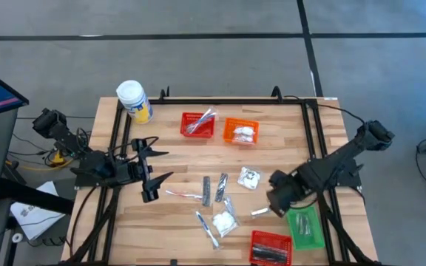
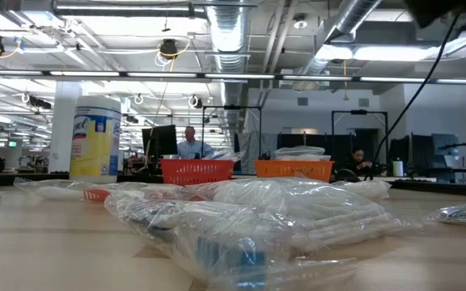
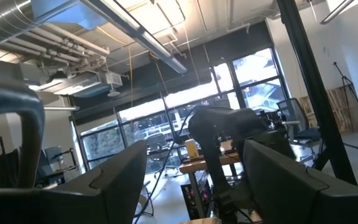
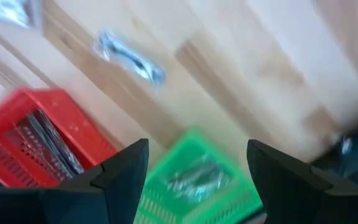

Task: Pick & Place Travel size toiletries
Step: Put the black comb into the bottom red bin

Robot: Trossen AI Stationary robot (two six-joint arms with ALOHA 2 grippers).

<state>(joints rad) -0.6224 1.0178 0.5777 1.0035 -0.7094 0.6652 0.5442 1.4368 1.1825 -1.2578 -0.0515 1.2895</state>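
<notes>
Travel size toiletries lie loose on the wooden table: white packets (image 1: 250, 177) (image 1: 224, 220) and slim silver sticks (image 1: 207, 188) (image 1: 207, 229); a clear-wrapped heap (image 2: 281, 210) fills the low view's foreground. My right gripper (image 1: 278, 199) (image 4: 197, 149) hangs open and points down, above the table beside a green basket (image 4: 191, 180) that holds a clear-wrapped item. Nothing is between its fingers. My left gripper (image 1: 154, 166) (image 3: 194, 155) stands open at the table's left, raised and tipped up toward the room, holding nothing.
A red basket (image 1: 198, 124) and an orange basket (image 1: 241, 131) with items stand at the far middle. Another red basket (image 1: 271, 247) with sticks sits near the front edge, left of the green one (image 1: 304, 227). A white-lidded yellow jar (image 1: 134, 100) stands far left.
</notes>
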